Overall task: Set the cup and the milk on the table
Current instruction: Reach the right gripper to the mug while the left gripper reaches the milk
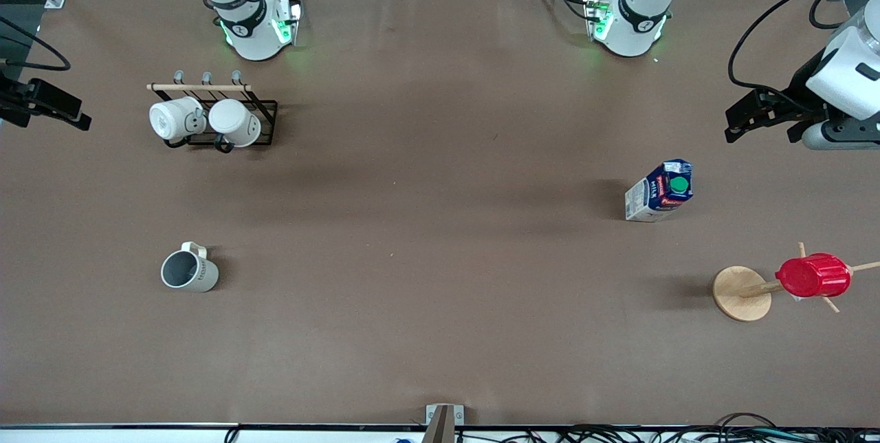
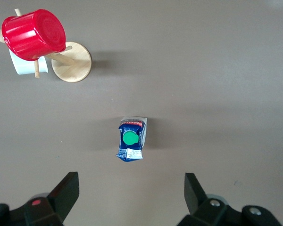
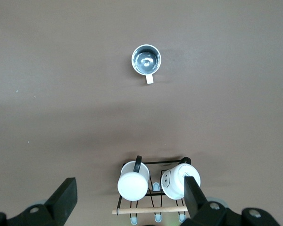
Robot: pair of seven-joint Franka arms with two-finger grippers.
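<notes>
The cup [image 1: 189,269], cream-white with a grey inside, stands upright on the brown table [image 1: 426,223] toward the right arm's end; it also shows in the right wrist view [image 3: 146,60]. The milk [image 1: 660,190], a blue and white carton with a green cap, stands upright on the table toward the left arm's end, and shows in the left wrist view [image 2: 131,140]. My left gripper [image 1: 739,123] [image 2: 131,181] is open and empty, high over the table's end near the milk. My right gripper [image 1: 72,113] [image 3: 130,184] is open and empty, high over the mug rack's end.
A black wire rack [image 1: 265,120] with two white mugs [image 1: 206,120] stands near the right arm's base. A wooden peg stand [image 1: 741,293] carrying a red ribbed cup [image 1: 813,276] stands nearer the front camera than the milk.
</notes>
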